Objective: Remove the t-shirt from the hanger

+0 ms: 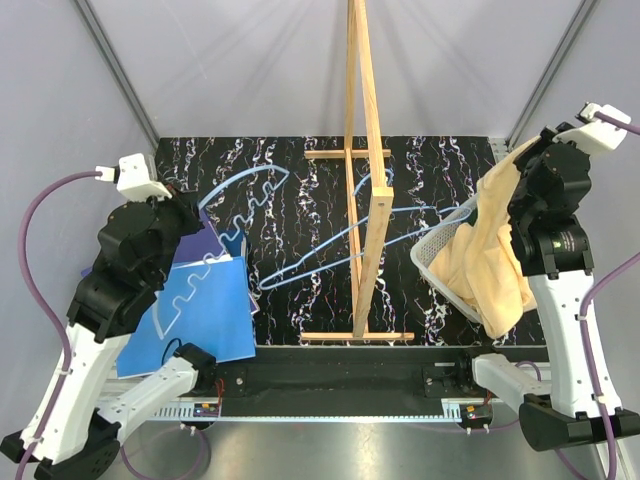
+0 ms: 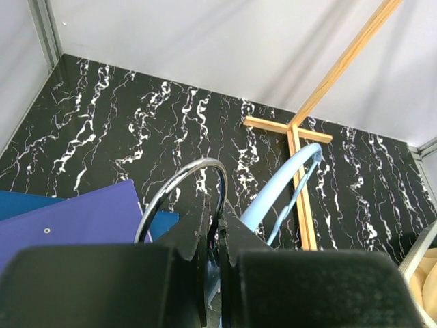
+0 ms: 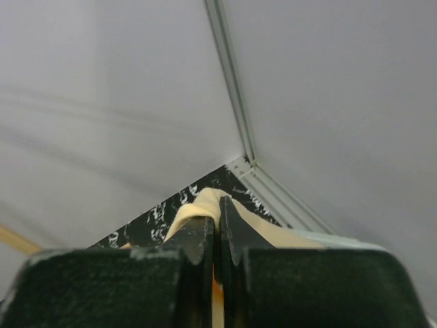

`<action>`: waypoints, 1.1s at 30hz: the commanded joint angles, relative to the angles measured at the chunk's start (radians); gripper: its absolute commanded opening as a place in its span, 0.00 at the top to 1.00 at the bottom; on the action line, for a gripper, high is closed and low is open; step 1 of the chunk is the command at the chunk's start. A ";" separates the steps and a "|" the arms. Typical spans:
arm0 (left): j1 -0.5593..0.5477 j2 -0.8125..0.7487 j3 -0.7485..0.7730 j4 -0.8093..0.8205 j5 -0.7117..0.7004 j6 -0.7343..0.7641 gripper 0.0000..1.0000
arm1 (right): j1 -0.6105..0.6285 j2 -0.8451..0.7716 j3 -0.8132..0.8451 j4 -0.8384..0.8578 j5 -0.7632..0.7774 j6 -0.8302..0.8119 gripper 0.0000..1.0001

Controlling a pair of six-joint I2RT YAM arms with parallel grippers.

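My left gripper (image 1: pixel 187 216) is shut on the metal hook (image 2: pixel 179 183) of a light blue hanger (image 1: pixel 245 188), which it holds above the left of the table. The hook and a blue hanger arm (image 2: pixel 285 183) show just beyond my left gripper (image 2: pixel 217 219) in the left wrist view. The hanger is bare. My right gripper (image 1: pixel 518 170) is shut on the pale yellow t-shirt (image 1: pixel 482 268) and holds it up at the far right. The cloth hangs down over a white mesh basket (image 1: pixel 430 250). In the right wrist view my gripper (image 3: pixel 218 206) pinches a fold of the t-shirt (image 3: pixel 290 236).
A wooden rack (image 1: pixel 365 180) stands upright mid-table, with another light blue hanger (image 1: pixel 320 258) lying across its base. A blue folder (image 1: pixel 205 310) and a purple one (image 1: pixel 195 250) lie at the left under my left arm. Grey walls enclose the table.
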 commanded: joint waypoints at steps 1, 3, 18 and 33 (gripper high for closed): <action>0.002 0.001 0.064 0.008 0.055 0.037 1.00 | -0.003 -0.050 -0.080 -0.079 -0.060 0.225 1.00; 0.002 0.021 0.092 -0.021 0.069 0.053 1.00 | -0.003 -0.076 -0.131 -0.113 -0.100 0.274 0.98; 0.003 0.133 0.137 -0.033 0.215 0.066 1.00 | -0.003 -0.058 -0.634 -0.351 -0.158 0.787 0.87; 0.008 0.326 0.224 -0.032 0.413 0.091 1.00 | -0.003 -0.274 -0.382 -0.288 -0.345 0.335 0.00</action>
